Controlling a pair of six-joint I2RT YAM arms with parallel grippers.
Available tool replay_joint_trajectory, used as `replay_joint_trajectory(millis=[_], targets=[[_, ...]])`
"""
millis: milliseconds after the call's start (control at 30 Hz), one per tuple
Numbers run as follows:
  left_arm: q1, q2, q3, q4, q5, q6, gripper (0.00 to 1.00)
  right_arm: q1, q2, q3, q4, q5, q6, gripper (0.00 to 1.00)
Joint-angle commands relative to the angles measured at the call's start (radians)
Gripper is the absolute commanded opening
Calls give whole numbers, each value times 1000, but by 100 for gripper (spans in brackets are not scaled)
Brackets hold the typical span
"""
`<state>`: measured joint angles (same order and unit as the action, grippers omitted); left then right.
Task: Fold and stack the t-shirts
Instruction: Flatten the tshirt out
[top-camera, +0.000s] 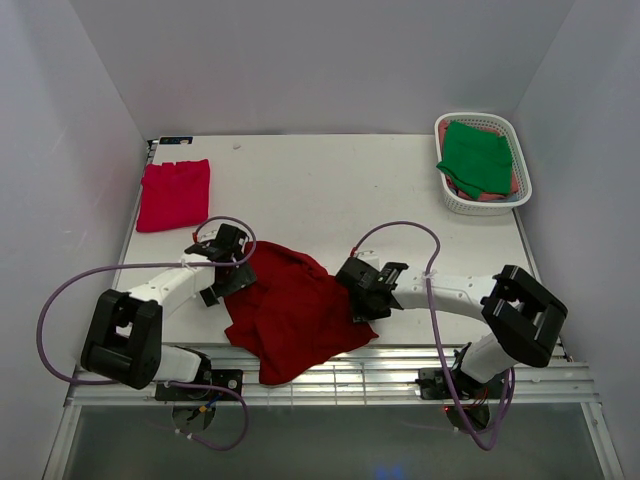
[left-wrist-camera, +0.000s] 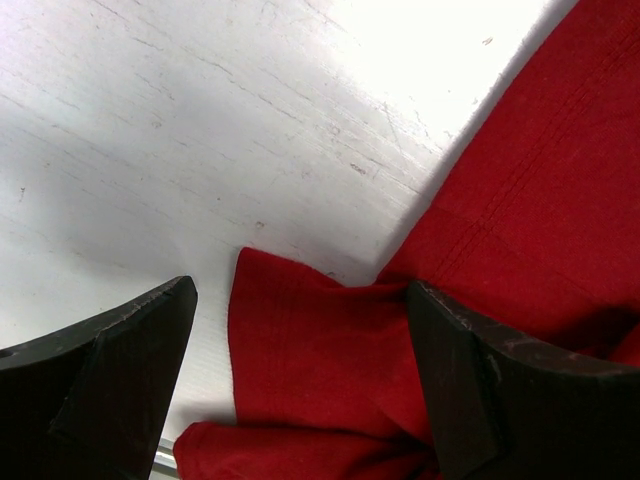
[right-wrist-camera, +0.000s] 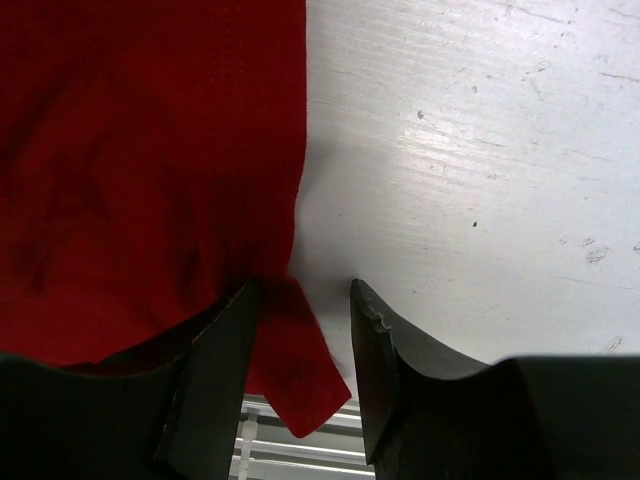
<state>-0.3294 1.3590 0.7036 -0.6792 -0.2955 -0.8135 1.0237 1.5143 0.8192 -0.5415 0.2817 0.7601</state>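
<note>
A dark red t-shirt (top-camera: 290, 310) lies rumpled and unfolded at the near edge of the white table (top-camera: 330, 190), between the two arms, with its lowest fold reaching past the table's front edge.

The left gripper (top-camera: 230, 272) is set down at the shirt's left border. In the left wrist view its jaws stand wide apart and grip nothing, with a flap of the red cloth (left-wrist-camera: 330, 350) lying on the table between the fingers (left-wrist-camera: 120, 360).

The right gripper (top-camera: 362, 298) sits at the shirt's right border. Its wrist camera shows the jaws parted and not clamped. The shirt's straight edge and a loose corner (right-wrist-camera: 300, 380) lie between them, close against the left-hand finger (right-wrist-camera: 215, 370).

Well apart, at the table's far left, a pinkish-red t-shirt (top-camera: 174, 194) lies folded flat. At the far right a green t-shirt (top-camera: 478, 158) rests in a white slotted basket (top-camera: 450, 200), on top of some pinkish cloth.
</note>
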Motion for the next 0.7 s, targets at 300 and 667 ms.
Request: replay_joint_trajectory(millis=[300, 667], targets=[[6, -52, -13, -3, 9, -3, 96, 24, 82, -8, -97, 22, 28, 49], [7, -103, -24, -19, -1, 5, 97, 22, 92, 15, -230, 189, 74, 51]])
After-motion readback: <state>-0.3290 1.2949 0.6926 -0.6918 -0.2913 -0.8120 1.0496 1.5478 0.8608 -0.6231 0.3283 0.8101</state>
